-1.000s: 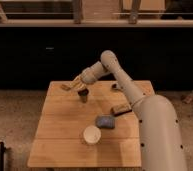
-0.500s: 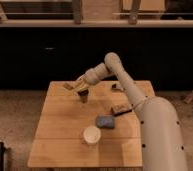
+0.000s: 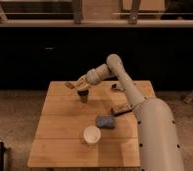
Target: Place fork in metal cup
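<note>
The metal cup (image 3: 83, 96) is a small dark tumbler standing upright on the wooden table (image 3: 60, 125), in its far middle part. My gripper (image 3: 79, 84) hangs just above the cup and a little to its left, at the end of the pale arm that reaches in from the right. It is shut on the fork (image 3: 69, 85), a small tan utensil that sticks out to the left of the fingers, above the table and outside the cup.
A wider cream-white cup (image 3: 92, 134) stands near the table's front. A blue-grey object (image 3: 105, 121) lies beside it, and a brown object (image 3: 121, 110) lies further right. A small shiny item (image 3: 116, 88) lies at the far right. My pale body (image 3: 155, 135) fills the right side.
The gripper with the fork has moved a little to the right, closer over the dark cup. Nothing else on the table has moved.
</note>
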Action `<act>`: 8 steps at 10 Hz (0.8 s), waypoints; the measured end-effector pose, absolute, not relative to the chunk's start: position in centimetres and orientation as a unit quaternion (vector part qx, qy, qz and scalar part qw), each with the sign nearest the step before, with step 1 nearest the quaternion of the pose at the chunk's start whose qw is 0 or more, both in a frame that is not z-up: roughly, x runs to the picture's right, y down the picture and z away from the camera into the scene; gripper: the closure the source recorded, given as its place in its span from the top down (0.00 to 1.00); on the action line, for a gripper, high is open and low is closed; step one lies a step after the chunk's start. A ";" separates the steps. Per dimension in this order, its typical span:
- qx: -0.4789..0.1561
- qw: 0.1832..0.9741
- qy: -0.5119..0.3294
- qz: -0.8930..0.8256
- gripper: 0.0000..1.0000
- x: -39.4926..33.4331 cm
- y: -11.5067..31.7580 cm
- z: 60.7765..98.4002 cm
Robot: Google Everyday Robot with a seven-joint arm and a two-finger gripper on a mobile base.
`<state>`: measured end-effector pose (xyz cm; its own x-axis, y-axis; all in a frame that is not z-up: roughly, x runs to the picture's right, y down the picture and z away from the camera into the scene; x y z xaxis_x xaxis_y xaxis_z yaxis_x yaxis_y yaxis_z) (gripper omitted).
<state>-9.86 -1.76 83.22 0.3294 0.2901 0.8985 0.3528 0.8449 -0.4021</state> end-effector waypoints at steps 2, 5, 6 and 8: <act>-0.281 0.765 -0.579 -0.013 0.00 -9.8 -1.9 83.9; -0.289 0.764 -0.576 0.000 0.00 -9.5 -1.6 85.0; -0.292 0.765 -0.575 0.004 0.00 -9.4 -1.5 85.3; -0.296 0.766 -0.571 0.012 0.00 -9.0 -1.4 85.8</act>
<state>-9.02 -1.40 85.81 0.3473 0.3560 0.8675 0.3204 0.8244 -0.4666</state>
